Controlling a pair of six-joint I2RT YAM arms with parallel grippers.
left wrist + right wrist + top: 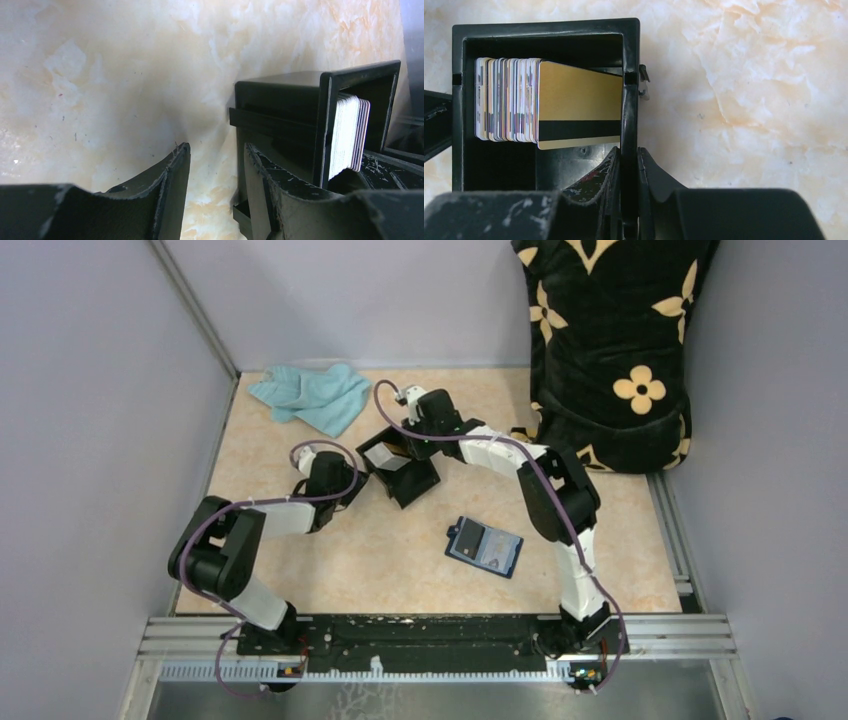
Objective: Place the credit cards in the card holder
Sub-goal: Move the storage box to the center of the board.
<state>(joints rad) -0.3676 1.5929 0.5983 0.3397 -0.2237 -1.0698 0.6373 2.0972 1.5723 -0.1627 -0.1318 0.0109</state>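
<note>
The credit cards [506, 100] stand on edge in a stack inside a black open-topped box [546, 30]. A gold card [579, 97] with a dark stripe leans off the stack's right end. My right gripper [629, 152] is shut on the box's right wall, one finger inside and one outside. In the top view the right gripper [403, 443] is over the box [418, 490]. My left gripper [216, 150] is open beside the box [280, 100], its right finger against the box's side, holding nothing. The cards [350, 135] show through the box's open side. The card holder [485, 547], a navy wallet, lies open on the table, apart from both grippers.
A teal cloth [312, 398] lies at the back left. A black bag with yellow flowers [610, 340] stands at the back right. Grey walls close the left and right sides, and a metal rail [440, 635] runs along the near edge.
</note>
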